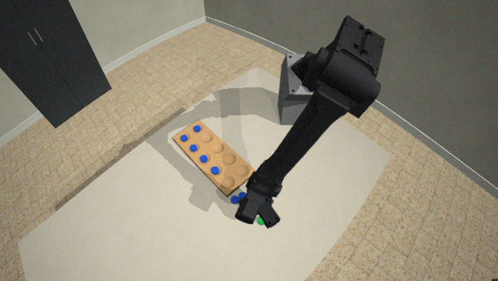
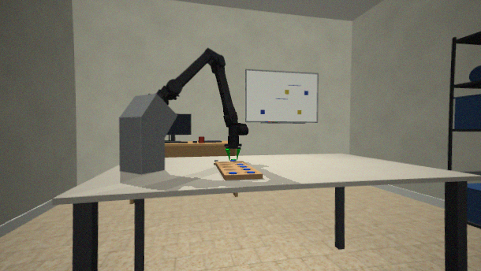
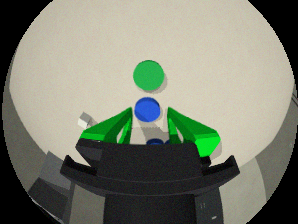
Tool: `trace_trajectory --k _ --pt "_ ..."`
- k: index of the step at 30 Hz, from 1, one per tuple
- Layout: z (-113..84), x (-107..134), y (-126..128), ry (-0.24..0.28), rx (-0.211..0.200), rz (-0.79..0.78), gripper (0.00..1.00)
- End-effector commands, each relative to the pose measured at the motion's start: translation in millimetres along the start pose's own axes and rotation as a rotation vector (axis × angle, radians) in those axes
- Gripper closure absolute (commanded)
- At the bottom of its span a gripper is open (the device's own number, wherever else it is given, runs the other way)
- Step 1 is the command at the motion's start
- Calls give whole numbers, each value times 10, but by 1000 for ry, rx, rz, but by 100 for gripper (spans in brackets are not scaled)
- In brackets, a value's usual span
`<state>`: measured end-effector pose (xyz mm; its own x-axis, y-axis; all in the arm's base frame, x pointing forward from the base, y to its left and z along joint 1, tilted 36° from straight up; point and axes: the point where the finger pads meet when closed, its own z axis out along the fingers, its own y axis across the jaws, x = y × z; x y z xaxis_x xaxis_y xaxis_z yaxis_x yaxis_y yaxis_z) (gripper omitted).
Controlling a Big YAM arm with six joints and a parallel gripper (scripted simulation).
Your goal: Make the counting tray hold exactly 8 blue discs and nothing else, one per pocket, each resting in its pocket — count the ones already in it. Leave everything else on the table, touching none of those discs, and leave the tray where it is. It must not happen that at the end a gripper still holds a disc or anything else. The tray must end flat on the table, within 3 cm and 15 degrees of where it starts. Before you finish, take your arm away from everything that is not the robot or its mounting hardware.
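The wooden counting tray (image 1: 185,152) (image 2: 225,175) lies flat on the table. Several blue discs sit in pockets along one of its rows, among them one (image 1: 203,158) near the middle; the other row's pockets (image 1: 229,158) are empty except for a blue disc in the far-end one. Two loose blue discs (image 1: 234,199) lie on the table just off the tray's near end. My gripper (image 3: 148,125) (image 2: 233,157) hangs low over the table there, its green fingers partly open. In the wrist view a blue disc (image 3: 145,110) lies on the table between the fingertips, and a second blue one (image 3: 154,143) shows deeper between the fingers. A green disc (image 3: 148,75) (image 1: 260,220) lies just beyond the fingertips.
The grey robot base block (image 1: 291,102) (image 2: 143,134) stands at the table's back. A small pale piece (image 3: 85,120) lies left of the fingers. The arm (image 1: 302,135) crosses above the tray's near end.
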<state>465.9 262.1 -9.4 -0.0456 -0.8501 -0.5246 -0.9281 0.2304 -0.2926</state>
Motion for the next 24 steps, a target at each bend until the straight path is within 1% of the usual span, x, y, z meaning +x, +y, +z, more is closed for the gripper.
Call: trace_trajectory --k 1,11,24 --pt "92 -72 11 -8 -3 -5 54" --pt "92 -72 11 -8 -3 -5 54" --pt "137 -62 24 -6 -5 -5 54"
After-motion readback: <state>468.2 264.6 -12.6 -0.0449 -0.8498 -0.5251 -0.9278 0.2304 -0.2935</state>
